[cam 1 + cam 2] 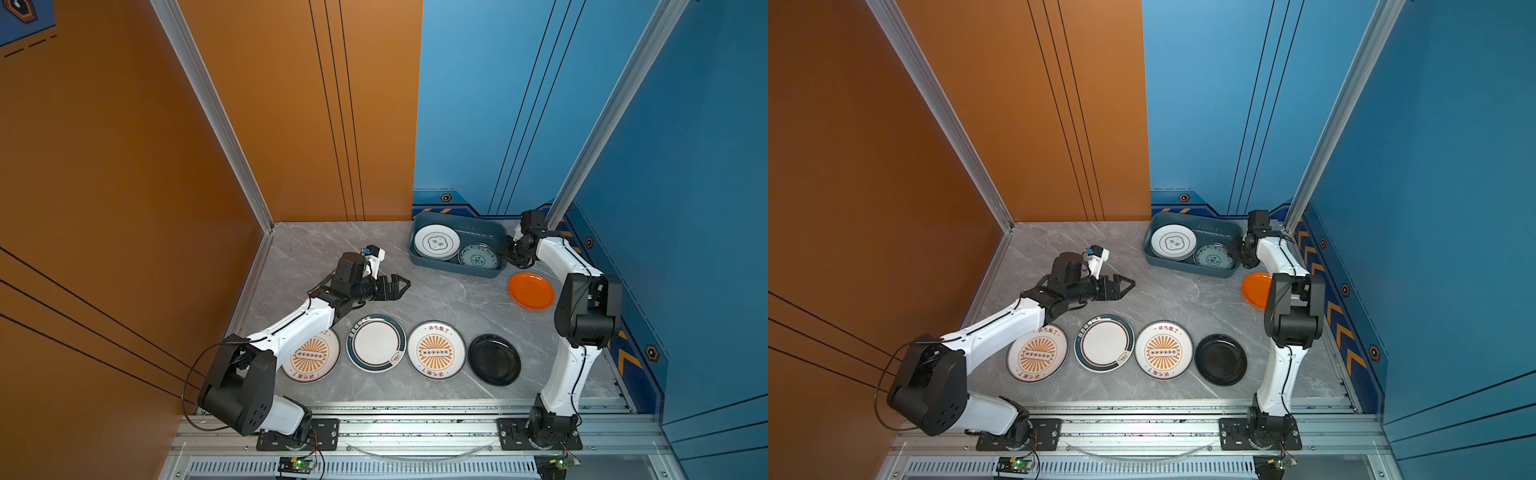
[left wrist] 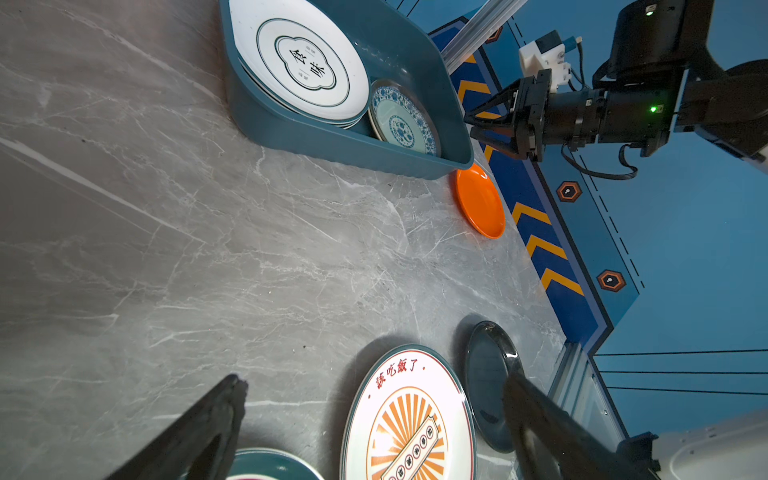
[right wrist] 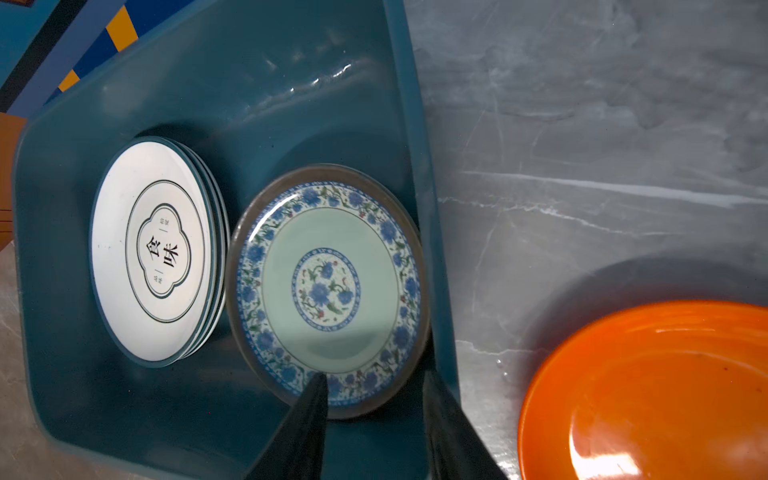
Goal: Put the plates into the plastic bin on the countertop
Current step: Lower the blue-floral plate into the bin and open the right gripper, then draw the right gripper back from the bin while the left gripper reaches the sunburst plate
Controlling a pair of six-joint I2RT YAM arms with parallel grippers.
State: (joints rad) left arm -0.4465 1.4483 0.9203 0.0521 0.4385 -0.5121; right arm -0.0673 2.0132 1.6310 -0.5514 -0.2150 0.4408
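**Mia:** Where is the tub?

**Ben:** The dark teal-blue plastic bin (image 1: 453,269) with rounded corners sits on the flat grey marble-look countertop (image 1: 449,299).

**Mia:** What is inside the bin?

**Ben:** A small stack of round plates. The top one is a white plate with a dark ring emblem (image 3: 153,249). Right beside the stack, also inside the bin, lies a round teal patterned plate (image 3: 328,286) with blue flowers. It sits close against the bin's wall.

**Mia:** Is the right gripper (image 3: 374,376) holding it?

**Ben:** No. It is at the end of the bin and its two black fingers (image 3: 311,415) stand apart. One finger is over the flower plate's rim. The other is by the bin's wall, but I can't tell if it is inside or outside. They pinch nothing.

**Mia:** And the left gripper (image 1: 402,288)?

**Ben:** It hangs over bare countertop, well apart from the bin. Its fingers are spread wide, with nothing between them.

**Mia:** Which plates are outside the bin?

**Ben:** A shiny round orange plate (image 1: 531,291) lies just beside the bin's corner, near the right gripper. Four more lie in a row, well apart from the bin. There is a round white plate with an orange sunburst (image 1: 311,357), partly under the left arm. Next comes a round white teal-rimmed plate (image 1: 376,343), then another sunburst plate (image 1: 435,350), and then a round black plate (image 1: 494,359).
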